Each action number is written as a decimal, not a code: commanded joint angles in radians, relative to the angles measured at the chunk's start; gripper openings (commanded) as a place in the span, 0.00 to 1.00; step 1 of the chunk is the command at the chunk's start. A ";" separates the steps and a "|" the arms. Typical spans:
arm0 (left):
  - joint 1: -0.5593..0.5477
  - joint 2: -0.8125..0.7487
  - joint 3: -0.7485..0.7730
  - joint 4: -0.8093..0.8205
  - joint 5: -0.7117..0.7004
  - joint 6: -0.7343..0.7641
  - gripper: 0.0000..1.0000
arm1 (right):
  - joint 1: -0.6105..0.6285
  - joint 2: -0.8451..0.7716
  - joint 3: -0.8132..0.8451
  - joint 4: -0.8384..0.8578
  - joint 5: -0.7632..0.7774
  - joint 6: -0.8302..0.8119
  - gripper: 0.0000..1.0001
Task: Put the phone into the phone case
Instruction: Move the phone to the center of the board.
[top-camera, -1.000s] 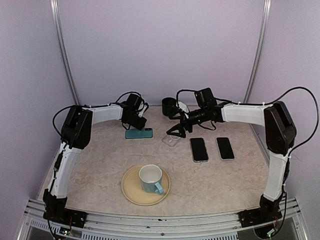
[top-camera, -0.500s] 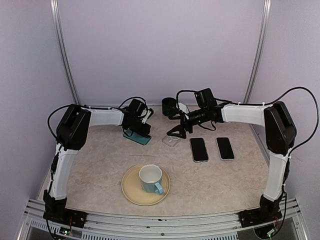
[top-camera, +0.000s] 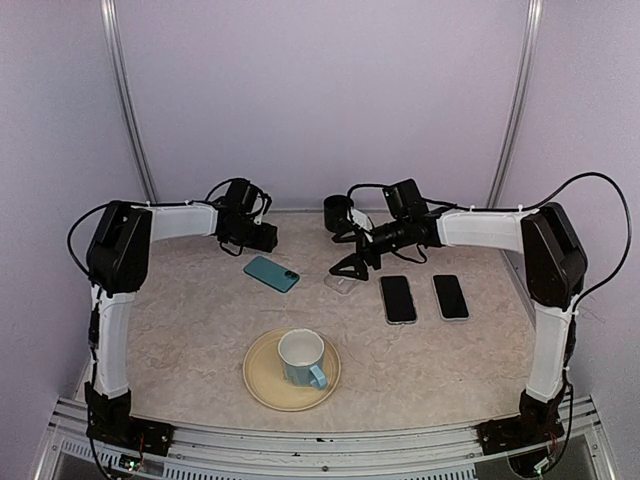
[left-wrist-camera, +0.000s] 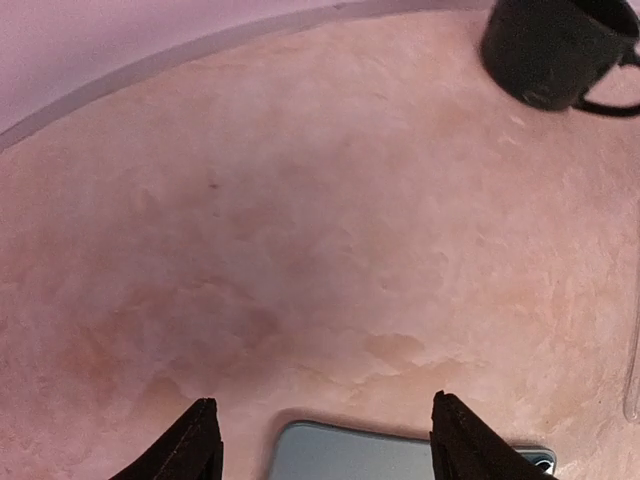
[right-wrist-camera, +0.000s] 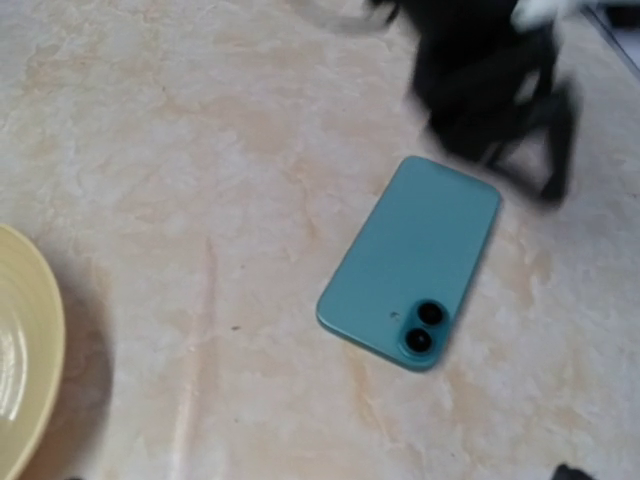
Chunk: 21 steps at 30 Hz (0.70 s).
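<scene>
A teal phone (top-camera: 271, 273) lies flat and diagonal on the table, back up with its two camera lenses showing (right-wrist-camera: 415, 260). My left gripper (top-camera: 262, 238) hangs open just behind it, touching nothing. In the left wrist view only the phone's top edge (left-wrist-camera: 400, 458) shows, between the two spread fingertips (left-wrist-camera: 200, 445). The clear phone case (top-camera: 345, 284) lies to the right of the teal phone. My right gripper (top-camera: 350, 266) stands open right over the case, with nothing between its fingers. Only one dark fingertip (right-wrist-camera: 568, 471) of it shows in the right wrist view.
Two black-screened phones (top-camera: 398, 298) (top-camera: 451, 296) lie side by side at the right. A black mug (top-camera: 338, 212) stands at the back behind the case. A yellow plate (top-camera: 262, 385) holding a white and blue cup (top-camera: 302, 358) sits near the front.
My left gripper opened and let go of the teal phone, then drew back to the left and rear. The phone stayed lying flat. The right arm barely moved.
</scene>
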 joint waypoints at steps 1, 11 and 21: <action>0.074 -0.076 -0.024 0.032 0.031 -0.066 0.70 | 0.021 0.003 -0.005 0.002 0.010 0.000 1.00; 0.140 -0.040 -0.068 0.068 0.273 -0.156 0.69 | 0.033 -0.014 -0.010 0.006 0.022 0.003 1.00; 0.134 -0.022 -0.125 0.087 0.329 -0.196 0.68 | 0.039 -0.030 -0.024 -0.008 0.044 -0.020 1.00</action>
